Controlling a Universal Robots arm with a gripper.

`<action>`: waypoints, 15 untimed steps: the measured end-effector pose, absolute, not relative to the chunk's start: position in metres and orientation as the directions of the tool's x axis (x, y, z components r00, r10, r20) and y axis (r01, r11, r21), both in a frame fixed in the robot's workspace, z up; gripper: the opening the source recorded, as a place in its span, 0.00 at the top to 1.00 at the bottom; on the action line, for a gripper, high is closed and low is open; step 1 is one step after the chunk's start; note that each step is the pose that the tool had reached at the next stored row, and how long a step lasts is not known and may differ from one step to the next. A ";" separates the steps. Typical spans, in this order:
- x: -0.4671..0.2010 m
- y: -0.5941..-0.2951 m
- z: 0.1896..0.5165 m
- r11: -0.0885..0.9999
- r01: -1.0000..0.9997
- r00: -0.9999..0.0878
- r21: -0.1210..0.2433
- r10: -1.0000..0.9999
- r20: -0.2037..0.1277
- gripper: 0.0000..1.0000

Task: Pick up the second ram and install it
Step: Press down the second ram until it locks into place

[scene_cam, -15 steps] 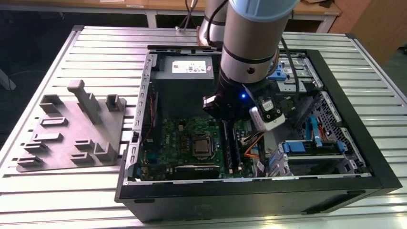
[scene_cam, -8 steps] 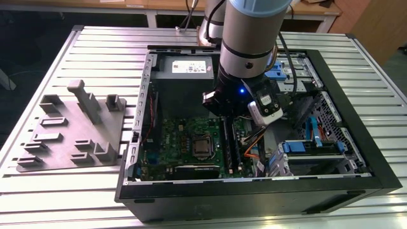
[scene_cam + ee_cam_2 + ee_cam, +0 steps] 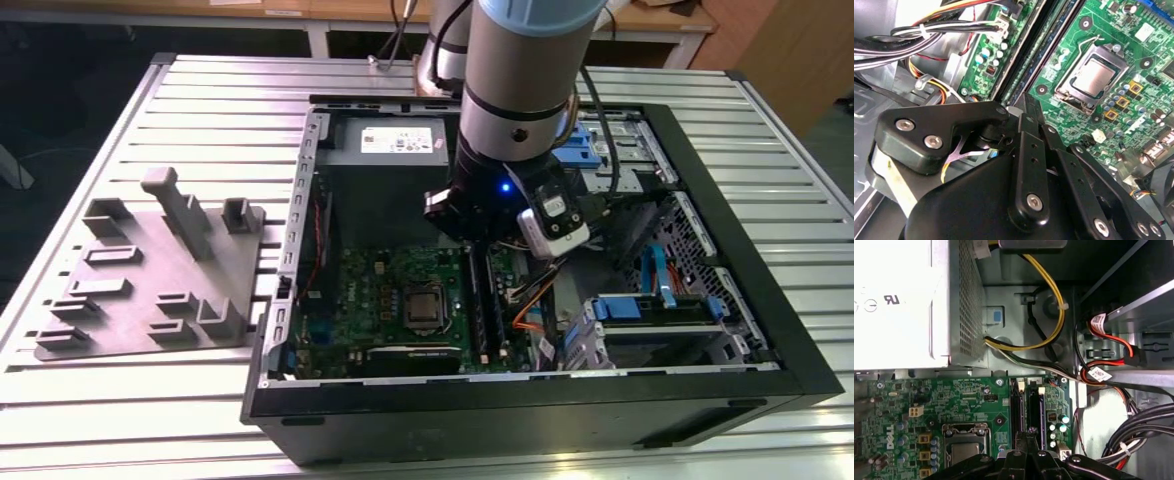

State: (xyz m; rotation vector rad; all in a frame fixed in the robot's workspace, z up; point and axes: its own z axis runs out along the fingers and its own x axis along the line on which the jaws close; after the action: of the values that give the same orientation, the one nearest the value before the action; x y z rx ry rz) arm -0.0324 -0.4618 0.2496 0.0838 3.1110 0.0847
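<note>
One gripper [image 3: 1028,442] clamped on ram [image 3: 1030,412] over slots [image 3: 1016,412]; if you misalign it, pressing could crack it.

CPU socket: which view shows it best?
The second wrist view: the CPU socket sits fully exposed on the motherboard, metal lid and latch frame clear. In the first wrist view the socket is partly cut off by the gripper linkage. In the exterior view it is a small square below the arm.
</note>
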 end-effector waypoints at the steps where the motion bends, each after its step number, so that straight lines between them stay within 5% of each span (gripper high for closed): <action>1: -0.032 -0.461 0.249 0.997 0.053 -0.998 0.055 0.055 -0.027 0.93; 15: -0.032 -0.456 0.245 0.997 0.053 -0.998 0.055 0.055 -0.027 0.93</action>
State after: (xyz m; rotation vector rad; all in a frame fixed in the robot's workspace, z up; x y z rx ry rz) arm -0.0323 -0.4561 0.2449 0.0839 3.1110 0.0847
